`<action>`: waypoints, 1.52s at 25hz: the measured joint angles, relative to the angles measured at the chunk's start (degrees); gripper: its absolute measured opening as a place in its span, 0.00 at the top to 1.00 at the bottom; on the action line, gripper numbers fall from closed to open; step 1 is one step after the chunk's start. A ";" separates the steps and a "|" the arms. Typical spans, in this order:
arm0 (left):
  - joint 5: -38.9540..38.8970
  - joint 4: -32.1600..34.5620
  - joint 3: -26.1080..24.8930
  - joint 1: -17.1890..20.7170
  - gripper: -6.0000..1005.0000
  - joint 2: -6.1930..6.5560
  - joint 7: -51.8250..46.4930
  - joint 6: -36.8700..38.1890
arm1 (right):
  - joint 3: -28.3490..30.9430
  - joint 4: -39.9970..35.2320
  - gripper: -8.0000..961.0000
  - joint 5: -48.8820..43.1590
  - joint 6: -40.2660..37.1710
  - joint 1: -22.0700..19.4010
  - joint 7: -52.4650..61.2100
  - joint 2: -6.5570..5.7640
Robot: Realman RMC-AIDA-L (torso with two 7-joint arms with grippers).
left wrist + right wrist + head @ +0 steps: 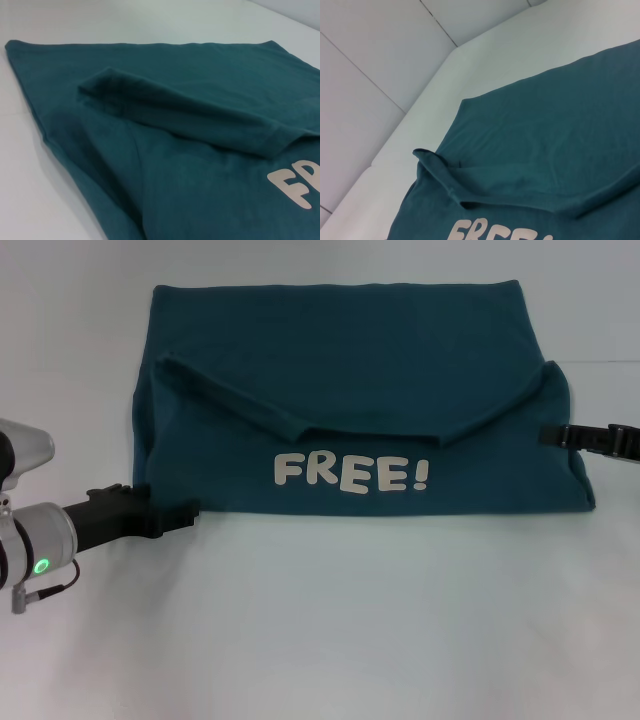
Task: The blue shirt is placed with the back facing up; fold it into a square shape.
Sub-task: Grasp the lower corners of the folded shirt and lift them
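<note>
The shirt (360, 390) is lying spread across the white table (320, 640), already folded up from the near side so that the cream "FREE!" lettering (352, 473) is showing along its near edge, with both sleeves folded in and meeting in a shallow V just above the letters. The left gripper (185, 515) is sitting low at the shirt's near left corner, its black fingers lying flat on the table and touching the fabric's edge right where the fold ends; those jaws are standing apart, not pinching cloth. Over on the other side, the right gripper (550, 435) is reaching in from the right edge, its tip hovering above the shirt's right side near the sleeve fold, and its jaw gap is not showing. The left wrist view is looking across the folded left sleeve (185, 115) toward the first letters, and the right wrist view is looking over the other sleeve (470, 185) toward the table's far edge, neither showing its own fingers.
</note>
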 joint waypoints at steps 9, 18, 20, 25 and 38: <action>0.00 0.23 -0.02 0.00 0.22 0.00 0.00 -0.61 | 0.01 0.00 0.39 0.00 -0.01 -0.44 -0.07 0.11; 0.00 0.37 -0.16 0.21 0.25 0.05 0.00 -1.70 | 0.69 0.00 0.39 0.00 0.03 -0.64 -0.28 0.21; 0.00 0.34 0.01 0.18 0.26 0.06 0.00 -1.69 | 0.70 0.00 0.39 0.00 0.06 -0.66 -0.29 0.21; 0.20 0.17 0.35 0.09 0.28 0.08 0.00 -1.82 | 0.81 0.00 0.39 0.00 0.18 -0.72 -0.30 0.20; 2.41 0.22 0.52 -0.28 0.39 0.01 -0.67 -3.05 | 1.25 0.00 0.41 0.00 0.20 -0.68 -0.25 0.29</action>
